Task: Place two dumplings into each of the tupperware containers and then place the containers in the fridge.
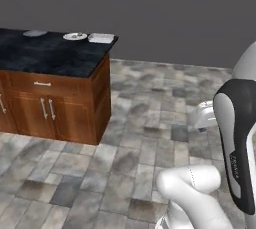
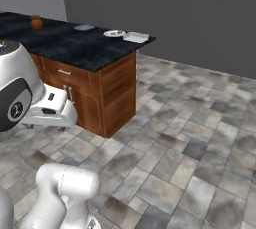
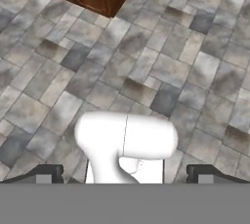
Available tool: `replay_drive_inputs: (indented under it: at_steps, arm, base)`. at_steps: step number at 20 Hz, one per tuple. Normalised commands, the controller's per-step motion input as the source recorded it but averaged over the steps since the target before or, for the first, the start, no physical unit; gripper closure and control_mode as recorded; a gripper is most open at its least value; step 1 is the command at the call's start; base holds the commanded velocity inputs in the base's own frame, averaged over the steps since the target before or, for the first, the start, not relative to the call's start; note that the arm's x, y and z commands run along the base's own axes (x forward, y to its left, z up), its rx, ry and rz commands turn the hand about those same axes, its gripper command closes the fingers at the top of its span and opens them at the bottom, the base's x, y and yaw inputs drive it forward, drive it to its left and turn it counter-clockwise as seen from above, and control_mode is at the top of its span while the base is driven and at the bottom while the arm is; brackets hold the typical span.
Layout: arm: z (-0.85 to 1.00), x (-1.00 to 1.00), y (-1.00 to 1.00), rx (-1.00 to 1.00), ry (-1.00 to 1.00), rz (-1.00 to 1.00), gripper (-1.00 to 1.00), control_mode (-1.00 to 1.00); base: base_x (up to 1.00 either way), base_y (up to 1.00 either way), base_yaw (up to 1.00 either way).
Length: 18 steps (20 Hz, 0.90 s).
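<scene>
A pale tupperware container [image 1: 101, 37] [image 2: 136, 37] lies at the far corner of the dark-topped island counter [image 1: 55, 55] [image 2: 75, 45]. Beside it is a round light plate [image 1: 75, 36] [image 2: 114, 33] with something small on it; I cannot tell whether these are dumplings. The fridge is out of view. My gripper [image 3: 125, 176] hangs over the tiled floor, well short of the counter. Its fingertips [image 3: 44, 175] stand wide apart, open, with nothing between them.
A grey-blue plate [image 1: 35, 33] [image 2: 84, 27] and a small orange thing [image 2: 36, 22] sit farther along the counter. Wooden cabinet doors [image 1: 50, 110] face me below the top. A grey wall stands behind, with stone-tiled floor [image 2: 190, 138] to the right.
</scene>
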Motion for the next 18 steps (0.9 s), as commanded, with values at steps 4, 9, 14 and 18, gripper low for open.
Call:
replay_drive_inputs:
  at_steps: [4, 9, 14, 18]
  arm:
    - [0.0, 0.0, 0.0, 0.0, 0.0, 0.0, -1.0, 1.0]
    - [0.0, 0.0, 0.0, 0.0, 0.0, 0.0, -1.0, 1.0]
    - [0.0, 0.0, 0.0, 0.0, 0.0, 0.0, -1.0, 1.0]
    - [0.0, 0.0, 0.0, 0.0, 0.0, 0.0, -1.0, 1.0]
  base:
    - [0.99, 0.04, -0.5]
    - [1.0, -0.02, -0.43]
    - [1.0, -0.3, -0.32]
    - [0.91, -0.75, -0.17]
